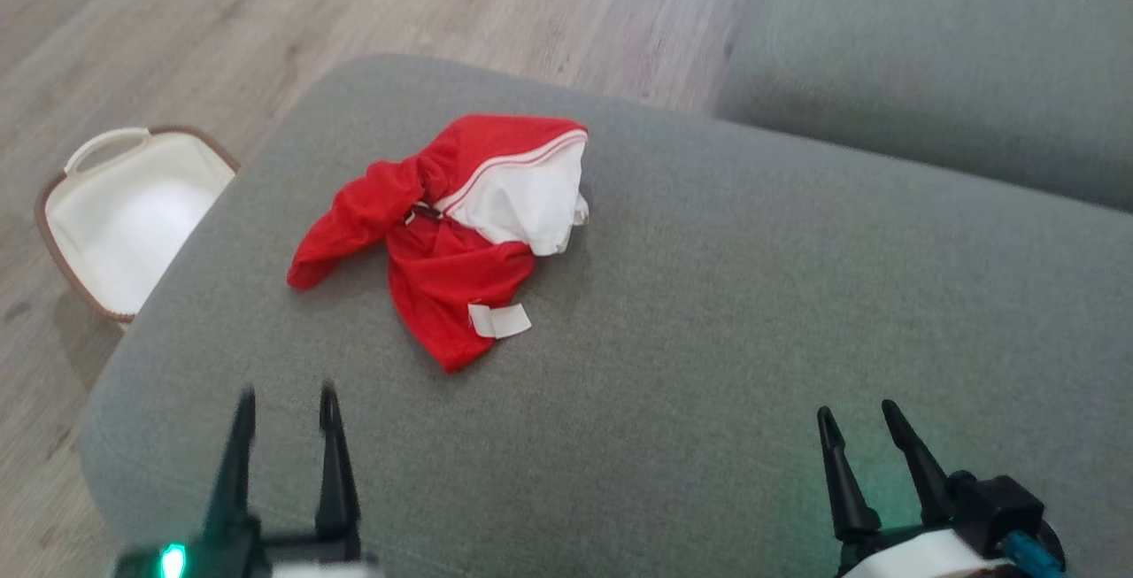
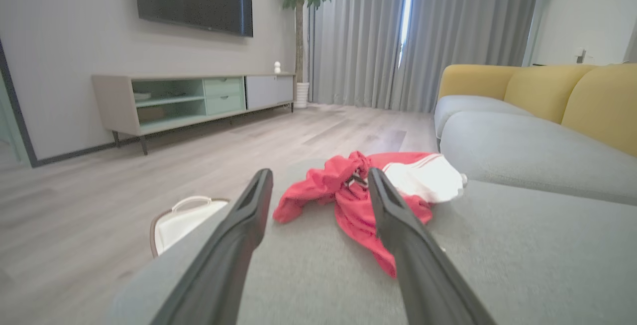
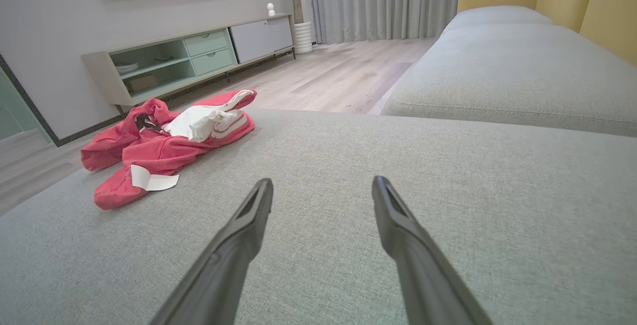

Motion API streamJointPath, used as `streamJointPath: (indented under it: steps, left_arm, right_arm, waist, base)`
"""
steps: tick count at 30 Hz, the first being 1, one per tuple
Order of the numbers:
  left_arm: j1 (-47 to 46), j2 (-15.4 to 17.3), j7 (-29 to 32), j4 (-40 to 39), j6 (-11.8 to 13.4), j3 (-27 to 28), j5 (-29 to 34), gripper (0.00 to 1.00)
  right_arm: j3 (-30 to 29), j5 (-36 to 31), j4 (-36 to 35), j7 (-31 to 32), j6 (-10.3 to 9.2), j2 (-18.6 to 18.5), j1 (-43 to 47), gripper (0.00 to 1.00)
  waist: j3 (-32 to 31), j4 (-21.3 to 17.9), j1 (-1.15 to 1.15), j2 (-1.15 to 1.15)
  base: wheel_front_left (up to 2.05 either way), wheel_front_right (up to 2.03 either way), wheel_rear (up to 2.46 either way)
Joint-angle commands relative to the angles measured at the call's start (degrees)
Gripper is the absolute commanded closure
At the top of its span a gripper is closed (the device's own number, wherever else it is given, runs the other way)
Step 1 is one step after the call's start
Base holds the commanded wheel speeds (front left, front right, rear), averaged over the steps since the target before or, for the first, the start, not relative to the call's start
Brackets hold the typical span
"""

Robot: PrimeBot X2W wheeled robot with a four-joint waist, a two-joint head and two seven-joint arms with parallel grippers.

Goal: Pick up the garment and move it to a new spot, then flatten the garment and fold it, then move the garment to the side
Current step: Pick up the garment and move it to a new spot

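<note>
Garment (image 1: 434, 268), red and white, is lying crumpled on the grey sofa seat (image 1: 708, 312) ahead of my left gripper (image 1: 288, 392) and right gripper (image 1: 857, 410), both with fingers apart, and I am judging it light, limp, possibly slippery, best pinched at its raised red fold.

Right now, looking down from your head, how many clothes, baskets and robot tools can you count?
Clothes: 1, the crumpled red and white garment
Baskets: 1, the white basket
Tools: 2, the left tool and the right tool, both open and holding nothing
Total: 4
</note>
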Motion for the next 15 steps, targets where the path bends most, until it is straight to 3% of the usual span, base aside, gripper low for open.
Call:
streamJointPath:
  steps: [1,9,12,15]
  left_arm:
    - [-5.6,0.0,-0.3,-2.7,-0.3,2.1,1.1,0.0]
    - [-28.1,3.7,-0.3,-2.2,-4.6,3.0,2.5,0.0]
    - [-38.7,4.9,0.8,3.4,-7.0,2.5,2.1,0.0]
    - [-48.9,6.1,8.0,12.5,-9.3,0.6,2.6,0.0]
  right_arm:
    - [1.2,-0.5,-1.9,-0.8,0.22,-1.8,-2.5,0.0]
    - [0.9,-1.4,-4.9,-0.8,0.22,-9.8,-6.2,0.0]
    - [0.9,-1.5,-5.9,-0.8,0.22,-12.9,-7.9,0.0]
    - [0.2,-0.6,-6.6,-0.8,0.22,-15.0,-9.3,0.0]
  waist:
    - [1.6,-0.3,0.0,0.0]
    - [13.5,-1.8,0.0,0.0]
    - [17.5,-2.3,0.0,0.0]
    - [20.2,-3.0,0.0,0.0]
  base:
    - [0.0,0.0,0.0]
    - [0.0,0.0,0.0]
    - [0.0,0.0,0.0]
    - [0.0,0.0,0.0]
